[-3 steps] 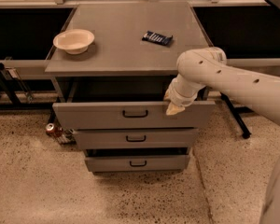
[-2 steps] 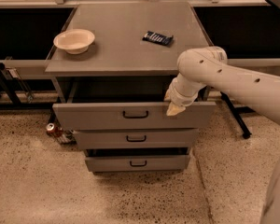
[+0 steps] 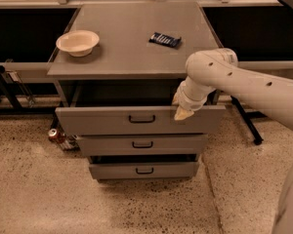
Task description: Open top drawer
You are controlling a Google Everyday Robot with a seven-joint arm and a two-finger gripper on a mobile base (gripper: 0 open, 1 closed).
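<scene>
Gripper (image 3: 182, 112) at upper-right edge of top drawer (image 3: 112, 123), apparently touching its front; it's half open; whether it's moving can't be told. Drawer sits pulled out below cabinet top (image 3: 132, 52) w/ bowl (image 3: 78, 43), dark packet (image 3: 165, 39).

1. Grey cabinet top (image 3: 132, 52): flat, carrying two things.
2. Cream bowl (image 3: 77, 42): upright on it, near the left edge.
3. Dark packet (image 3: 165, 39): lying flat, well right of the bowl.
4. Speckled floor (image 3: 39, 189): far below the bowl, bearing a red can (image 3: 55, 135).
5. Gripper (image 3: 182, 113): below and right of the bowl, at the upper edge of the top drawer (image 3: 102, 122).
</scene>
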